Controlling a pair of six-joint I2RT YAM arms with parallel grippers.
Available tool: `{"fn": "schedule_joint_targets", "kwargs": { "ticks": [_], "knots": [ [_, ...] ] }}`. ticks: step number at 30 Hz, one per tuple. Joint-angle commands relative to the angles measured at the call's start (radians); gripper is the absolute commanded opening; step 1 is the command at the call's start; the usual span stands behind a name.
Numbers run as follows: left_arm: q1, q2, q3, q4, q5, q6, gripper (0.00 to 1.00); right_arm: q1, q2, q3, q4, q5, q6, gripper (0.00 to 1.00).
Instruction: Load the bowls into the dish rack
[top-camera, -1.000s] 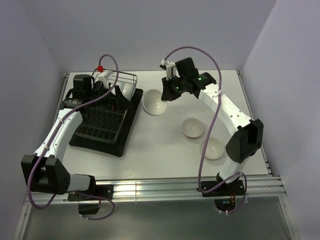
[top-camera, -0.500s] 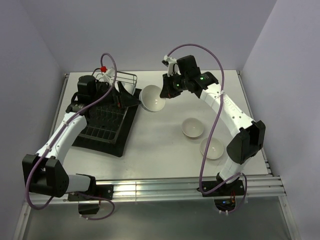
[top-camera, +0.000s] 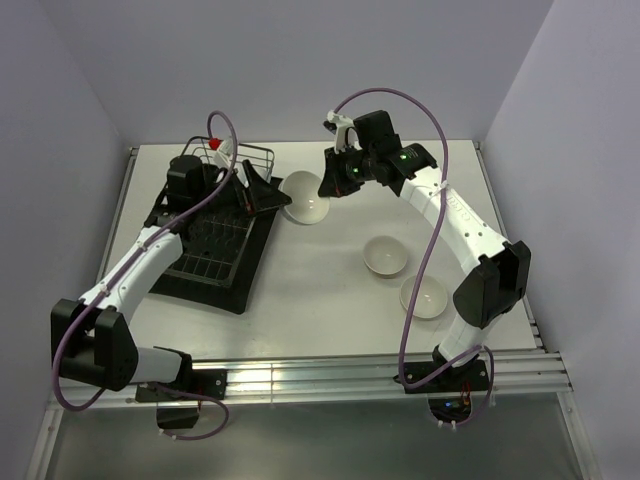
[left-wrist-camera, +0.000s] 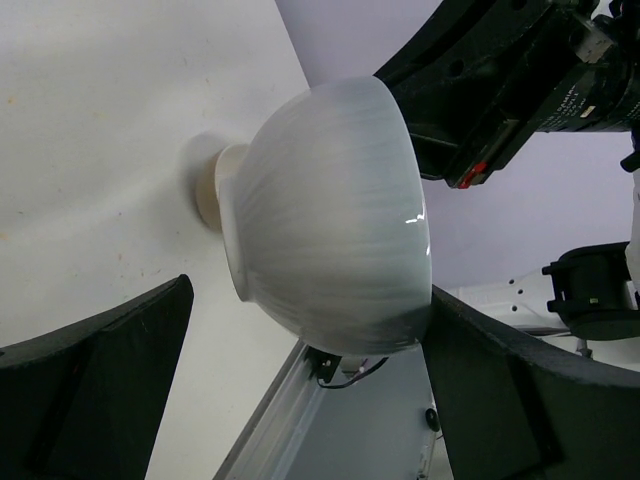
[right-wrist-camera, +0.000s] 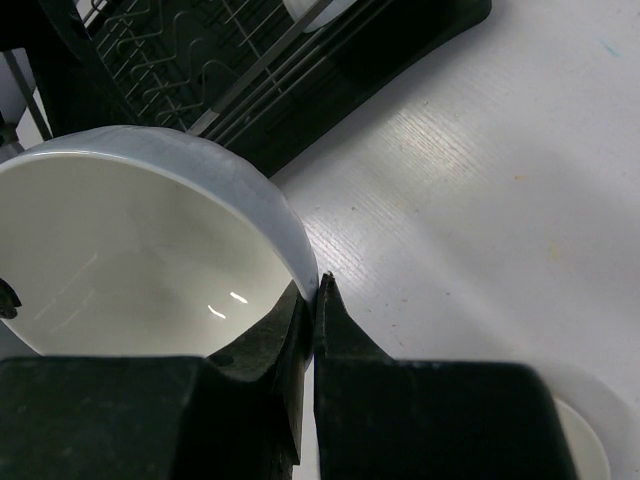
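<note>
My right gripper (top-camera: 327, 186) is shut on the rim of a white bowl (top-camera: 305, 198) and holds it just right of the dish rack (top-camera: 205, 245). In the right wrist view its fingers (right-wrist-camera: 335, 330) pinch the rim, one inside the bowl (right-wrist-camera: 130, 260) and one outside. My left gripper (top-camera: 264, 192) is open at the bowl's left side. In the left wrist view the bowl's underside (left-wrist-camera: 330, 210) sits between the spread fingers (left-wrist-camera: 90, 390); I cannot tell if they touch it. Two more bowls (top-camera: 385, 256) (top-camera: 424, 296) rest on the table.
The rack (right-wrist-camera: 240, 60) sits on a black tray (top-camera: 235, 290) at the table's left. Something white (right-wrist-camera: 312, 8) shows in the rack's far end. The right arm's wrist (left-wrist-camera: 500, 80) is close behind the held bowl. A bowl's edge (right-wrist-camera: 580, 450) shows at the lower right of the right wrist view.
My left gripper has swung right from over the rack to the held bowl. My right gripper has kept the bowl in about the same spot.
</note>
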Motion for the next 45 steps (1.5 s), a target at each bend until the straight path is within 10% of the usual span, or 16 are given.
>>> {"fn": "schedule_joint_targets", "kwargs": {
  "ticks": [1,11,23,27,32,45],
  "knots": [
    [-0.022,-0.016,-0.023,0.118,-0.036,-0.066,0.99,-0.002,-0.032,0.058,0.052,-0.054,0.029,0.0],
    [-0.048,0.015,-0.046,0.197,-0.002,-0.181,0.97,0.007,-0.028,0.05,0.055,-0.06,0.032,0.0],
    [-0.047,0.004,-0.075,0.243,0.021,-0.194,0.41,0.009,-0.013,0.058,0.03,-0.098,0.017,0.0],
    [-0.047,-0.003,-0.076,0.215,0.009,-0.166,0.03,0.009,-0.007,0.061,0.018,-0.103,0.006,0.26],
    [-0.012,-0.037,-0.083,0.189,-0.024,-0.137,0.0,0.009,-0.019,0.05,0.021,-0.108,0.003,0.7],
    [0.248,-0.043,0.082,-0.098,-0.004,0.19,0.0,0.0,-0.054,0.047,-0.004,-0.106,-0.017,0.87]
  ]
}}
